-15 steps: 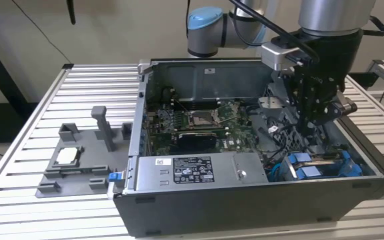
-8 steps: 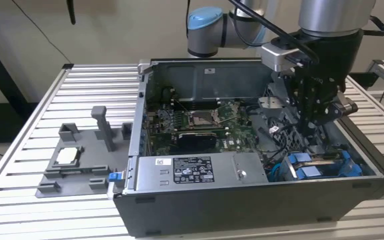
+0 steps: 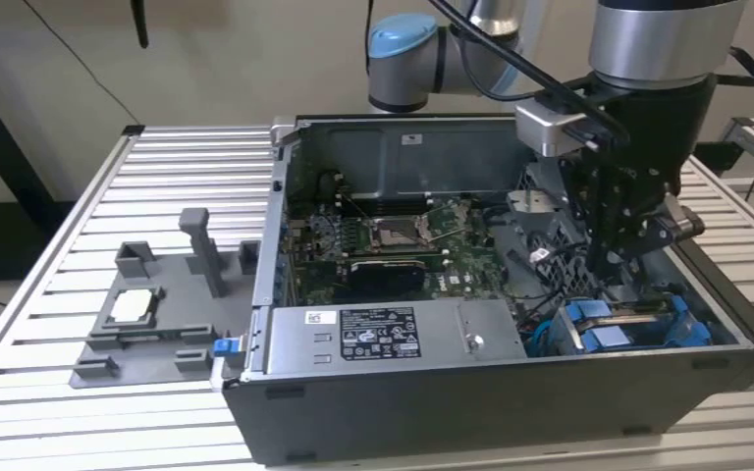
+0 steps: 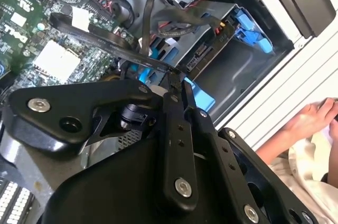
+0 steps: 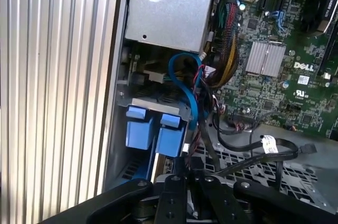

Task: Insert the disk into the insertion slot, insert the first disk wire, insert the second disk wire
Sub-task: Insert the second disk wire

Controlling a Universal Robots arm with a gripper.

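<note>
The slatted metal surface (image 3: 50,285) carries the open black computer case (image 3: 482,412), which fills the centre and right of the exterior view. The arm (image 3: 652,59) comes down from the upper right of that frame. Its wrist is held near vertical, reaching into the lower right corner of the case beside the green motherboard (image 3: 403,240).

The insertion slot (image 5: 158,109), a grey metal bay, lies in that corner. The disk (image 3: 613,334) appears to be seated in it already, with the blue carrier tabs standing at the mouth of the bay in the lower right of the exterior view. We therefore judge the disk step complete and a wire step in hand.

The gripper (image 3: 609,275) hangs just above and beside the bay. In the second wrist view the jaws stand together and appear clamped on the end of a flat black wire (image 4: 105,36). From there the wire runs across the motherboard toward the upper left of the frame.

We judge that this step calls for three conditions:
- Square the wire's connector to the port on the disk.
- Keep the wire's slack clear of the blue cable (image 5: 187,84) and the neighbouring wire bundle.
- Press straight in, without side load.

We cannot tell from these views which of the two wires is held.
</note>
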